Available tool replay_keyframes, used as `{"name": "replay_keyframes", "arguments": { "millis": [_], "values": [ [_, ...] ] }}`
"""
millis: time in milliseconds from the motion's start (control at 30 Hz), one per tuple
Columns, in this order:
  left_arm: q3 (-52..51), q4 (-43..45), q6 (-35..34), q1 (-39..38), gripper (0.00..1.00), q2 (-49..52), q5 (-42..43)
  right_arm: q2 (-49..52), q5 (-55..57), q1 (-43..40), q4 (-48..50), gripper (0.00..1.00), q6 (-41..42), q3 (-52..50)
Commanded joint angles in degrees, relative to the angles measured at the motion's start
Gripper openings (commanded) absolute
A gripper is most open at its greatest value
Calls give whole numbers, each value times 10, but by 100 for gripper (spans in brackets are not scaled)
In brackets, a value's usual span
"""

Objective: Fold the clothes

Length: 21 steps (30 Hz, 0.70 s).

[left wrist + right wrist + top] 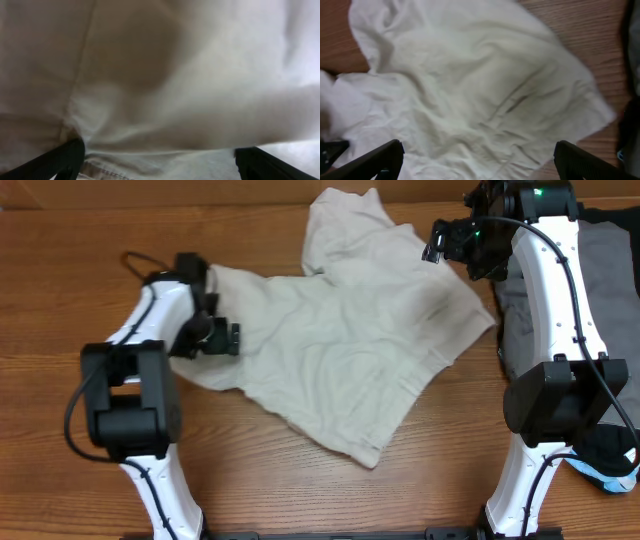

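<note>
While the beige shorts (pixel 340 350) lie spread and creased across the middle of the worktop (pixel 260 480), no fold shows in them yet: one end is bunched toward the far edge, the outline is ragged, and nothing is laid over square. Left jaws are spread wide at the shorts' left edge, with cloth filling the gap right up to the camera, though nothing is pinched. Right jaws, likewise wide apart and empty, hang above the shorts' far right corner. Beside the right arm (pixel 555 290) a grey piece (pixel 615 280) sits in a heap, with a light-blue scrap (pixel 603 477) nearer the base, both unfolded. By my judgement the task is barely begun: flattening, folding and the other garments all remain.
</note>
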Motion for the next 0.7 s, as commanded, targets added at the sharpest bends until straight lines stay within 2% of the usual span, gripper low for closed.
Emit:
{"name": "replay_keyframes", "arguments": {
  "millis": [0, 300, 500, 667],
  "values": [
    [-87, -31, -49, 97, 100, 73, 23, -8, 20, -2, 1, 100, -3, 10],
    [-116, -79, -41, 200, 100, 73, 83, -7, 32, -2, 18, 100, -3, -1],
    [-118, -68, -13, 200, 100, 68, 115, -1, 30, -2, 10, 100, -2, -1],
    [-87, -59, 34, 169, 100, 33, 128, -1, 18, -1, -8, 100, 0, -9]
  ]
}}
